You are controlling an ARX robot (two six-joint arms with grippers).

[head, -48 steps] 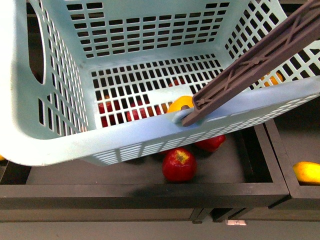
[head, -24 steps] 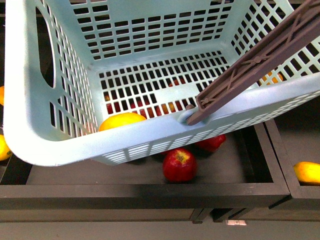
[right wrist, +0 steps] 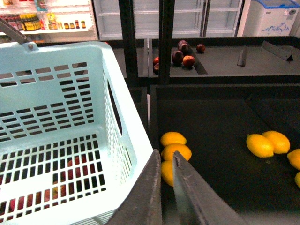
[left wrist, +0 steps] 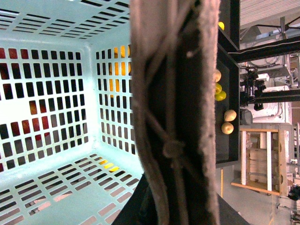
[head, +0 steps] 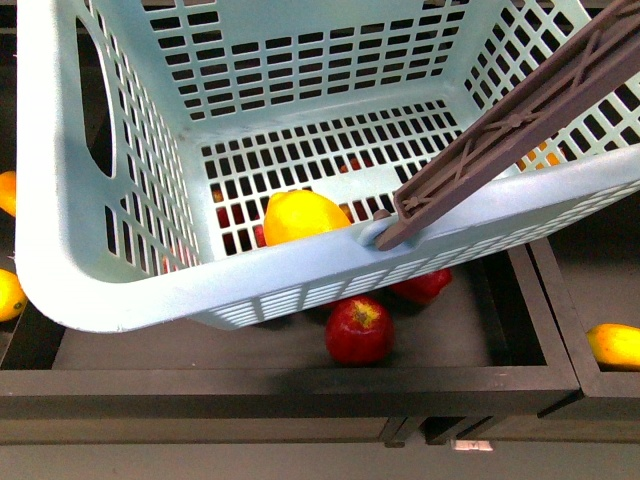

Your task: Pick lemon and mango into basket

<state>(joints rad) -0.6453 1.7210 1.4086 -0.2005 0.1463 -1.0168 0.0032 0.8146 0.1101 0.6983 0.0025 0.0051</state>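
My light aqua basket [head: 60,250], slotted on walls and floor, hangs tilted over the black tray [head: 300,380], its near rim crowding the front view and its brown handle [head: 510,120] slanting across. A yellow fruit [head: 305,215] lies on its floor; a red apple [head: 358,328] sits in the tray below.

My right gripper [right wrist: 168,187], fingers nearly together on nothing, is just beside the basket's wall, with lemons right at its fingertips.

The handle fills the left wrist view, so I cannot tell how my left gripper [left wrist: 140,213] is set.

Shelf labels are too small to read.
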